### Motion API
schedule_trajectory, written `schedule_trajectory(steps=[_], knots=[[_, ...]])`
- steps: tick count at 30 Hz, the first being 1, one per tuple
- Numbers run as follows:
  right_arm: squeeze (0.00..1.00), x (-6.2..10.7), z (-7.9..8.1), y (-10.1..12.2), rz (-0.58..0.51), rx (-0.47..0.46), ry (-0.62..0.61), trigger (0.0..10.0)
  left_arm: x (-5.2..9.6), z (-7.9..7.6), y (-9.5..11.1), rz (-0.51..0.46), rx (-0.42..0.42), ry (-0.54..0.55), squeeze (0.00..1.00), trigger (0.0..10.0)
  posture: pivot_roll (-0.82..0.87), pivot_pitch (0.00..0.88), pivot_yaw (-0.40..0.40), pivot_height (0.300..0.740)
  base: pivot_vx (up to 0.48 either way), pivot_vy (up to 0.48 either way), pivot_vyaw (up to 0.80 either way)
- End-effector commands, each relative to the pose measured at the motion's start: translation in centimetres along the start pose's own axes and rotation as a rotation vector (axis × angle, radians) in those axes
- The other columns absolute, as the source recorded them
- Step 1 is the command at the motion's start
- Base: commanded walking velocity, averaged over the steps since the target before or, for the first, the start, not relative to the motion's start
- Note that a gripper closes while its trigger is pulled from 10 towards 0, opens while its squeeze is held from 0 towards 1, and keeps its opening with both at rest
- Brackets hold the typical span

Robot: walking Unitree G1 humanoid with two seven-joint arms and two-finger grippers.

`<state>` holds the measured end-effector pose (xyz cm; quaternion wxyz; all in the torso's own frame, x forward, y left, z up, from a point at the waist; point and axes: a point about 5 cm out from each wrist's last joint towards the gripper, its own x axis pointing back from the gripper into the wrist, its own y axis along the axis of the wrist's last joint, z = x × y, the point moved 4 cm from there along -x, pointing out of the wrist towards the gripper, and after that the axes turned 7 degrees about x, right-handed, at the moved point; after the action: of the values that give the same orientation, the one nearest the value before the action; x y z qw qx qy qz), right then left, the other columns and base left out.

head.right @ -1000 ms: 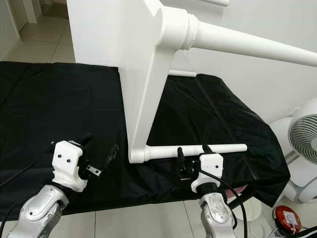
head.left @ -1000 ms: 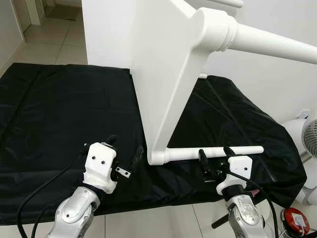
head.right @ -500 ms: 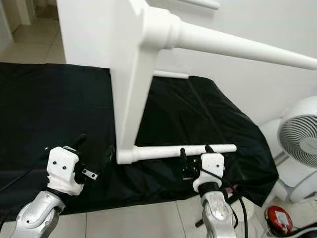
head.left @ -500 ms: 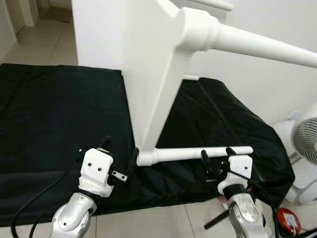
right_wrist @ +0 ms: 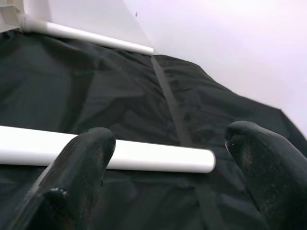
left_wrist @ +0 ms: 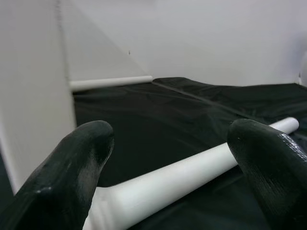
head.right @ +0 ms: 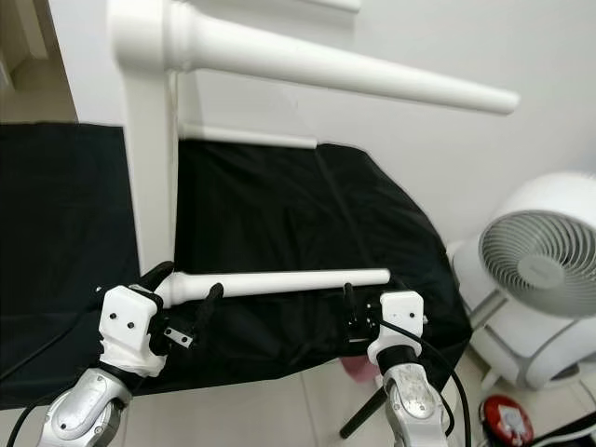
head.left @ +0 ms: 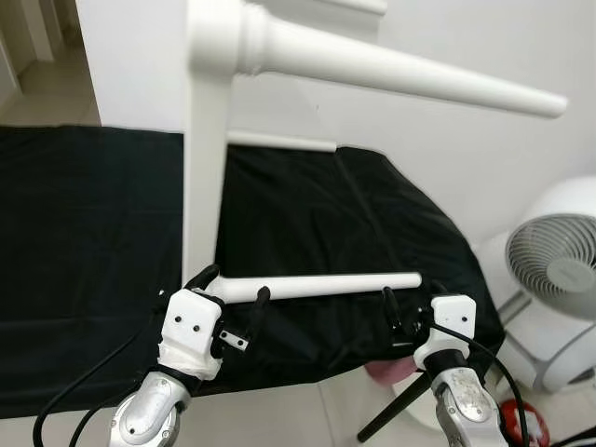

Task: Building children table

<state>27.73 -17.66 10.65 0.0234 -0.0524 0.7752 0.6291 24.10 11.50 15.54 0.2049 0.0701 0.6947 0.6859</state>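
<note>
— How many legs can you count on the table from where you sit?

— I count four. The white children's table (head.left: pixel 200 149) stands on its side on the black cloth (head.left: pixel 84 242). One leg (head.left: pixel 317 284) lies low on the cloth, one (head.left: pixel 391 76) sticks out high above it, and a third (head.left: pixel 279 142) lies on the cloth at the far side, near the wall, with a fourth high above it.

— And your two grippers?

— Both are up at the near edge of the cloth. My left gripper (head.left: pixel 233 298) has its two black fingers (left_wrist: pixel 81 158) spread apart, and the thick end of the low leg runs between them, where it joins the tabletop. I can't tell if they touch it. My right gripper (head.left: pixel 410 303) is also spread, fingers (right_wrist: pixel 86 158) apart and holding nothing, with the leg's free tip just ahead of it.

— Anything else near you?

— One white fan (head.right: pixel 540 270) on the floor, off beyond my right gripper, and one red object (head.right: pixel 503 419) on the floor below it.
</note>
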Motion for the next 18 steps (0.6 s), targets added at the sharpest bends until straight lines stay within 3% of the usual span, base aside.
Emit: schedule_trajectory(steps=[1,18], knots=[[0.0,0.07,-0.26,0.02,-0.003,0.019,0.006,10.0,-0.07,0.2,-0.02,0.001,0.003,0.034,0.0,10.0,0.05,0.0,-0.149,0.74,0.0,0.0,0.0],[0.0,-0.6,0.14,0.39,-0.025,0.03,0.035,10.0,-1.0,-0.42,0.14,-0.017,0.024,0.013,0.0,10.0,0.05,0.0,-0.141,0.74,0.0,0.0,0.0]])
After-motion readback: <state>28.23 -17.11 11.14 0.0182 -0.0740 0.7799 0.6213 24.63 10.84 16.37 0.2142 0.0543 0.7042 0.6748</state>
